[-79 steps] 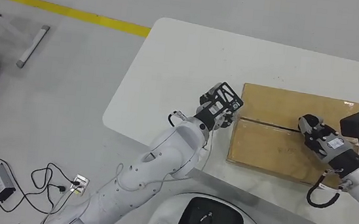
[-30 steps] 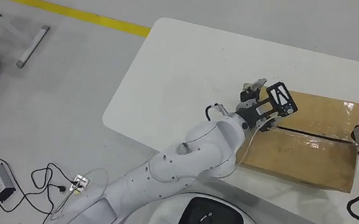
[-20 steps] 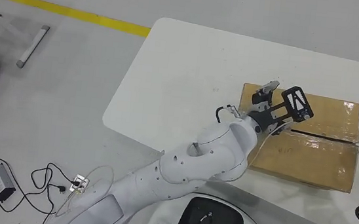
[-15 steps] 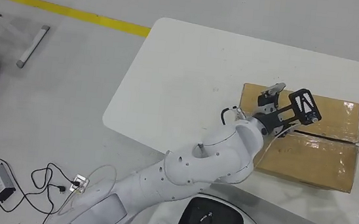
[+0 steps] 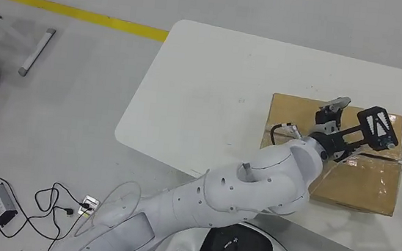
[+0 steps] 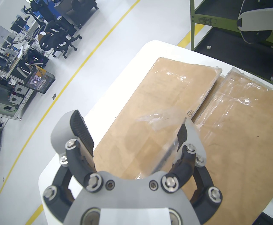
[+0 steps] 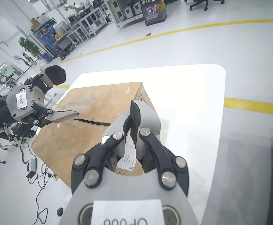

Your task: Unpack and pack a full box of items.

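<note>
The left gripper (image 6: 132, 130) holds its jaws wide over the box (image 6: 162, 89), with the flap seam beside one fingertip and loose tape (image 6: 157, 117) between them. The right gripper (image 7: 133, 115), jaws pressed together and empty, sits off the box's end. The tape could snag a fingertip and drag the unbraced box

A cardboard box (image 5: 298, 110) lay on the white table (image 5: 205, 89), toward its 3 o'clock side, with a seam across its top running from 9 to 3 o'clock. The left gripper (image 5: 356, 120) hovered over the box's 1 o'clock part, fingers spread wide. A yellow floor line (image 5: 73, 12) ran at 10 o'clock.
</note>
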